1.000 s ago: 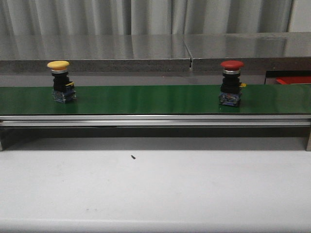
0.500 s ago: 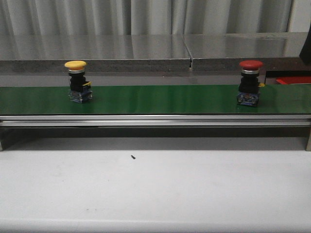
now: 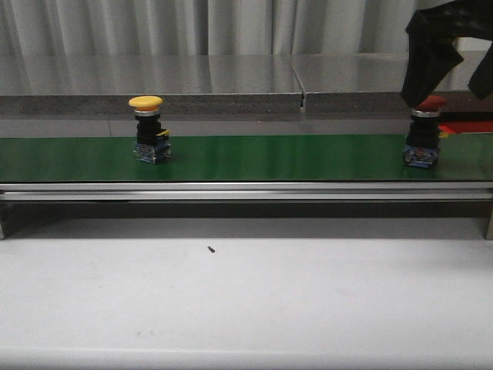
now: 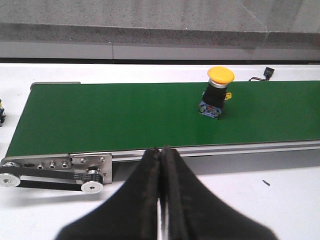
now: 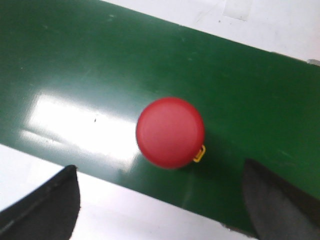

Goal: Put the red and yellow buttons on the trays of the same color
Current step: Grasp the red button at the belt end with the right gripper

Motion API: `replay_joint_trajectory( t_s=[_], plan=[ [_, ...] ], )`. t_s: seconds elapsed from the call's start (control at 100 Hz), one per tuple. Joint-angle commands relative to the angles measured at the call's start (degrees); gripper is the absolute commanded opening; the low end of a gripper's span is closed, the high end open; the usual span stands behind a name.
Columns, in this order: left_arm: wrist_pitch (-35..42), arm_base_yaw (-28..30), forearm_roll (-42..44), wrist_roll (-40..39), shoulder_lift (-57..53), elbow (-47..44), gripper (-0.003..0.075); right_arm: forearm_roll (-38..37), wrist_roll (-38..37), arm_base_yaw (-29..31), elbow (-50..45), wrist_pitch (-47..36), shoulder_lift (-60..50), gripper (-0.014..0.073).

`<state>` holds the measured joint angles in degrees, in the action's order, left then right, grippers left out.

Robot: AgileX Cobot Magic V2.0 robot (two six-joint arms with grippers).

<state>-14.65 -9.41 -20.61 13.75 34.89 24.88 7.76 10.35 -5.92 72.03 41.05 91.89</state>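
A red button (image 3: 423, 139) stands upright near the green conveyor belt's (image 3: 293, 158) right end, directly beneath the right gripper (image 5: 160, 200), fingers spread wide and empty. The yellow button (image 3: 149, 131) stands left of the belt's middle. The left gripper's (image 4: 162, 195) fingers are pressed together, holding nothing.

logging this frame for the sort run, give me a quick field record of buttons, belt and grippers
yellow button: yellow mushroom-head push button upright on the green conveyor belt, left part in front view
red button: red mushroom-head push button upright on belt, far right
left gripper: left gripper shut, empty, off the belt
right gripper: right gripper open, above the red button, not touching
trays: red tray edge at far right; yellow tray not seen
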Motion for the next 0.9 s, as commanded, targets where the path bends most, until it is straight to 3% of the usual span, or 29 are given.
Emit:
replay_joint_trajectory(
  t_s=[0.0,0.13,0.2,0.3,0.4,0.61,0.89],
  plan=[
    [4.6,-0.45,-0.89,0.01,-0.19,1.65,-0.0019,-1.52,0.76,0.03,4.36,-0.84,0.92,0.0643],
    [4.73,2.21,-0.89,0.01,-0.19,1.65,-0.0019,-2.92,0.76,0.09,7.76,2.01,5.07,0.0591],
    [4.73,2.21,-0.89,0.01,-0.19,1.65,-0.0019,-2.91,0.08,0.36,9.11,3.93,6.77,0.0478],
    [4.73,2.21,-0.89,0.01,-0.19,1.65,-0.0019,-2.91,-1.69,1.13,9.99,5.77,7.69,0.0251],
    [4.73,2.21,-0.89,0.01,-0.19,1.65,-0.0019,-2.91,-1.83,2.14,10.67,6.93,7.32,0.0119],
    [4.73,2.21,-0.89,0.01,-0.19,1.65,-0.0019,-2.85,-1.83,7.34,17.5,11.87,7.39,0.011],
    [4.73,2.21,-0.89,0.01,-0.19,1.65,-0.0019,-2.24,-1.83,19.86,31.06,17.68,14.28,0.011]
  ],
)
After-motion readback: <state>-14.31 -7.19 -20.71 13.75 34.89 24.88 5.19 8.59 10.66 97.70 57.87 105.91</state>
